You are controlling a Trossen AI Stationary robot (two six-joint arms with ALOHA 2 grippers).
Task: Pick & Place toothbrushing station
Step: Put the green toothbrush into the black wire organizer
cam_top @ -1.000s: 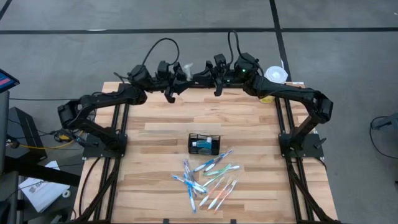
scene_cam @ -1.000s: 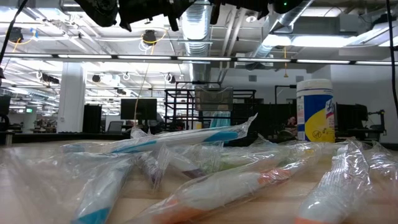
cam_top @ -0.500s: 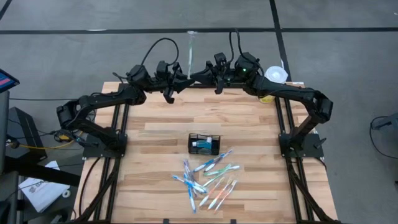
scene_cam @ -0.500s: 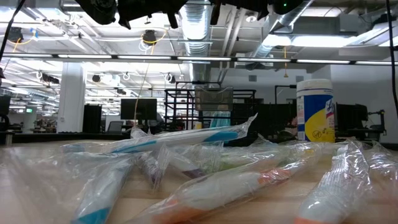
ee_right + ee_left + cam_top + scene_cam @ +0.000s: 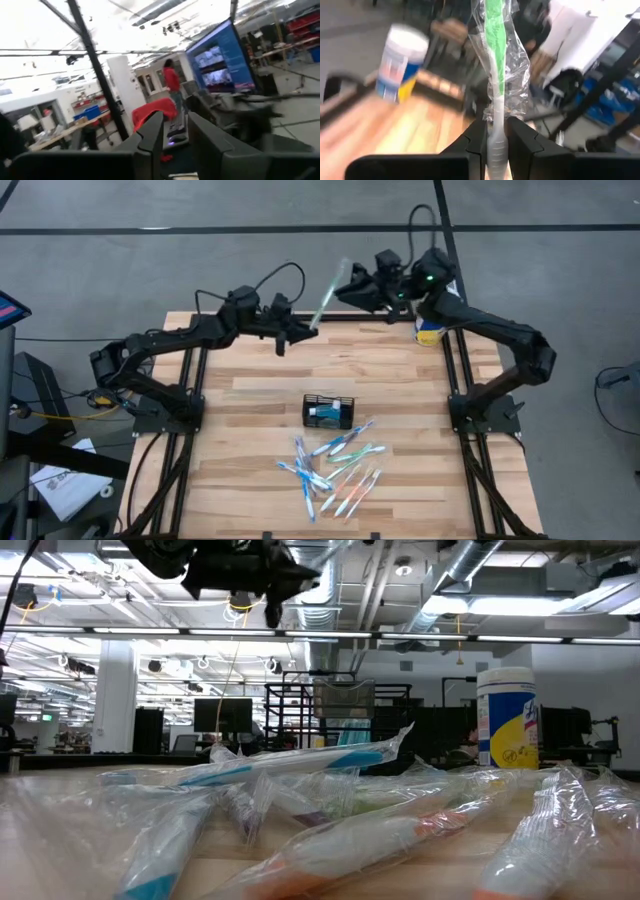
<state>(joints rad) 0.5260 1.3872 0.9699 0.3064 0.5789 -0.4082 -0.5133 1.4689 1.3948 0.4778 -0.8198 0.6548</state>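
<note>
Wood-plank counter [image 5: 250, 430] on a black frame, grey floor around it in the high view. Black mesh caddy [image 5: 329, 411] sits at the centre of the frame, upright, with something teal inside. Just below it lies a loose pile of wrapped toothbrushes [image 5: 335, 470], fanned out toward the lower middle; the nearest ones almost touch the caddy. White tub [image 5: 507, 718] with yellow-blue label stands at the counter's upper right corner, at right in the low view. Low view looks over the plastic-wrapped brushes into a big workshop: ceiling ducts, strip lights, racks, monitors. Right wrist view shows a large blue screen and a person in a red top far off.

Left claw [image 5: 306, 332] is at upper centre of the high frame, above the counter's far edge, pinching the white handle of a green wrapped toothbrush [image 5: 498, 75]; the brush sticks up and out toward the right claw [image 5: 345, 290]. Right claw is beyond the far edge at upper right of centre, fingers slightly spread, holding nothing.

Versus a second ago: the claws were close together with the brush between them; now the right arm has pulled back and up, and the left claw has moved down with the brush. Caddy and pile unchanged.
</note>
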